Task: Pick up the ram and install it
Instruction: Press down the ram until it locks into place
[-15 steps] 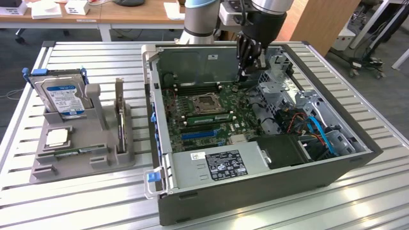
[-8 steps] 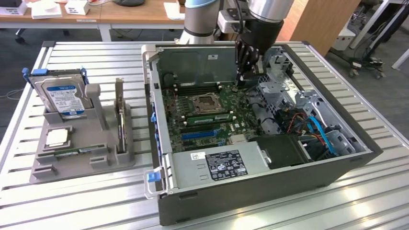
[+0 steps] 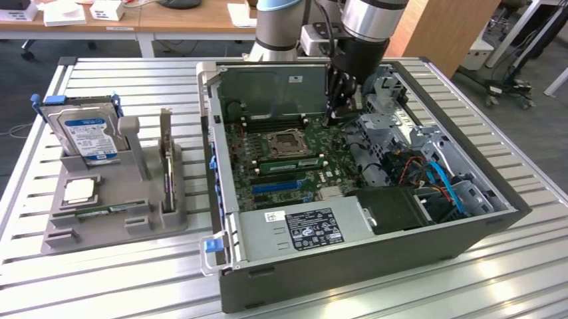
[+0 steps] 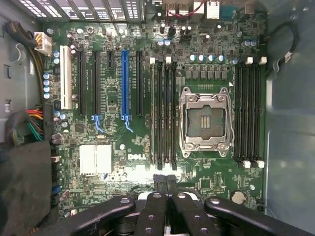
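Note:
The ram (image 3: 108, 210) looks like a thin green stick lying in the front groove of the grey holder (image 3: 133, 229), on the exterior view's left. It is far from my gripper (image 3: 338, 118). The gripper hangs inside the open computer case (image 3: 355, 266), over the motherboard's far edge just beyond the CPU socket (image 3: 286, 140). In the wrist view the two black fingertips (image 4: 160, 183) press together with nothing between them, so the gripper (image 4: 166, 182) is shut and empty. Black memory slots (image 4: 163, 110) flank the CPU socket (image 4: 205, 123). A green strip (image 3: 288, 162) runs among the slots; I cannot tell whether it is a seated stick.
The grey holder also carries a blue-labelled hard drive (image 3: 84, 136), an upright expansion card (image 3: 166, 166) and a square chip (image 3: 78, 191). Inside the case sit the power supply (image 3: 302, 229), drive cages (image 3: 390, 106) and blue cables (image 3: 443, 183). The slatted metal table (image 3: 116, 286) surrounds everything.

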